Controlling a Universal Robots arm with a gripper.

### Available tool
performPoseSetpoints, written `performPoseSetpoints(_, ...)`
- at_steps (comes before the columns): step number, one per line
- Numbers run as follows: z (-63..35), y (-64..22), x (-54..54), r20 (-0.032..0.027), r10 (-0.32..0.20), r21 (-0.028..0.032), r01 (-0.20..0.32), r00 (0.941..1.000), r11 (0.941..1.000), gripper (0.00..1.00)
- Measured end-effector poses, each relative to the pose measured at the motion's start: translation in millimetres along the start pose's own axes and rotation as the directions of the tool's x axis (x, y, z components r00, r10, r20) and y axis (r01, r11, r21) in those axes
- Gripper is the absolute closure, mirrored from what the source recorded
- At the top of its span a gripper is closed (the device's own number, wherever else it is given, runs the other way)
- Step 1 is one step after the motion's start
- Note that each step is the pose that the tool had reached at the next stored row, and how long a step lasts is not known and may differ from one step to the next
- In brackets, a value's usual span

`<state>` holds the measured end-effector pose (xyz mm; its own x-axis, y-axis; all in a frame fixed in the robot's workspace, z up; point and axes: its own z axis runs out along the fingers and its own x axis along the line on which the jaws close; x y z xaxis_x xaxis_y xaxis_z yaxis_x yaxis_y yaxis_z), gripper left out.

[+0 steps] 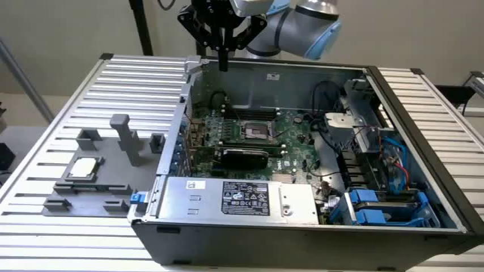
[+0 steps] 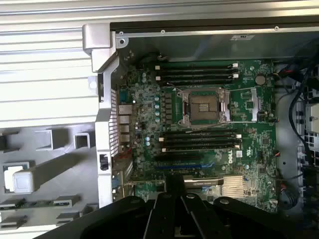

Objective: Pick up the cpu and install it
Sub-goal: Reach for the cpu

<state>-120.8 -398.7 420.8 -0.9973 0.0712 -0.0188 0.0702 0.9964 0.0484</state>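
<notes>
Exterior view: the gripper (image 1: 224, 62) hangs over the case's (image 1: 302, 72) back corner, pinched shut with nothing in it. The cpu (image 1: 83, 166) lies flat in the grey tray (image 1: 113, 165) on the bench (image 1: 144, 79), well apart from the gripper, toward the exterior view's left and the bench's front edge. It's square, so no long axis. I can't read the PSU sticker (image 1: 246, 198).

Wrist view: the shut gripper sits above the motherboard (image 2: 144, 119), and the socket (image 2: 204, 105) is empty. Readable writing: DELL on the motherboard.

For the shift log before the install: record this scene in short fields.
end effector: shut, empty, high over the computer case's far wall in the exterior view
cpu: flat in the grey tray, outside the case, not picked up
cpu socket: uncovered, no chip in it, on the motherboard
computer case: open, on the slatted table
</notes>
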Motion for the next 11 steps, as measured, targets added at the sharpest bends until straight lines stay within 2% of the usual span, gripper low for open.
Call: performPoseSetpoints(11, 0.0, 0.0, 0.0, 0.0, 0.0, 0.0001, 0.0, 1.0, 1.0, 0.89)
